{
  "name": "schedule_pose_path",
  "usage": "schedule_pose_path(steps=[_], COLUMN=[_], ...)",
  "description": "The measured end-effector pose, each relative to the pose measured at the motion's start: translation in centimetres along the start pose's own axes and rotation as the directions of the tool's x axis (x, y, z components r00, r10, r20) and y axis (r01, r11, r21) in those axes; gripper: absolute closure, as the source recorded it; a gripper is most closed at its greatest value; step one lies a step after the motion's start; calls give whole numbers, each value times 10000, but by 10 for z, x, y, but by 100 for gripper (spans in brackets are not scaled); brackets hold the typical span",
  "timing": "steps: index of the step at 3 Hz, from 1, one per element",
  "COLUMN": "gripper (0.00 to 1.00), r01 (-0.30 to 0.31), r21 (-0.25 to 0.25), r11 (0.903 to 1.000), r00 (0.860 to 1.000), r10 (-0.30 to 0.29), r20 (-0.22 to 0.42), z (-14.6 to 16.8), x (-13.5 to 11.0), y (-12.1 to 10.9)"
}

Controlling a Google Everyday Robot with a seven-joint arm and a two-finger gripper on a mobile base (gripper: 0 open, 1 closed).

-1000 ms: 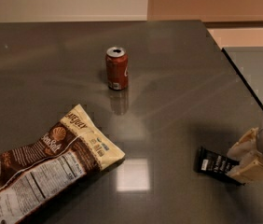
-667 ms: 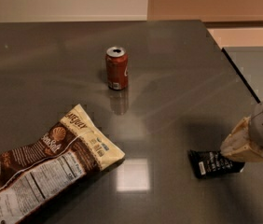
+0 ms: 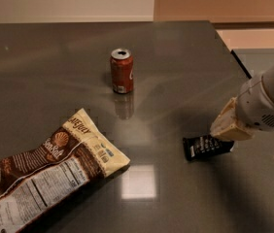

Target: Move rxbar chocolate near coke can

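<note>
The gripper [image 3: 223, 132], a cream wedge at the end of a white arm [image 3: 268, 101], covers the right end of the rxbar chocolate [image 3: 202, 147]. It is clamped on the bar. The arm itself is cut off by the right edge. The large brown-and-cream snack bag [image 3: 49, 171] runs out of view at the lower left corner, so its far end is unseen.

The rxbar chocolate is a small flat black wrapper with pale lettering too small to read. It is held by the gripper just above the right side of the table, toward the front, well apart from the coke can [image 3: 122, 72]. The can stands upright nearer the middle and back, red with a silver top, its white script mostly turned away.

The table [image 3: 185, 57] is dark grey and glossy, showing the can's reflection [image 3: 124, 106] and a bright square of light [image 3: 138, 182]. Behind it is a pale wall [image 3: 69, 1]. Beyond the right edge is a peach-coloured surface [image 3: 253, 35].
</note>
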State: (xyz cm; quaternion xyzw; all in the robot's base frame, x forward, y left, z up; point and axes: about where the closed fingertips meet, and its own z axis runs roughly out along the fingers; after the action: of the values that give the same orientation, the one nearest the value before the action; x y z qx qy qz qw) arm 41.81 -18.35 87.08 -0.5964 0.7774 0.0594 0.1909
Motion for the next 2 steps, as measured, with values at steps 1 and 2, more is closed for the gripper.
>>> schedule_pose_path(steps=[1, 2], gripper=[100, 100], r01=[287, 603], r21=[110, 194], r11=[9995, 9980], r00=[9993, 9964], r10=[-289, -613], r20=[255, 581], z=[6, 14], x=[-20, -41], y=[-19, -39])
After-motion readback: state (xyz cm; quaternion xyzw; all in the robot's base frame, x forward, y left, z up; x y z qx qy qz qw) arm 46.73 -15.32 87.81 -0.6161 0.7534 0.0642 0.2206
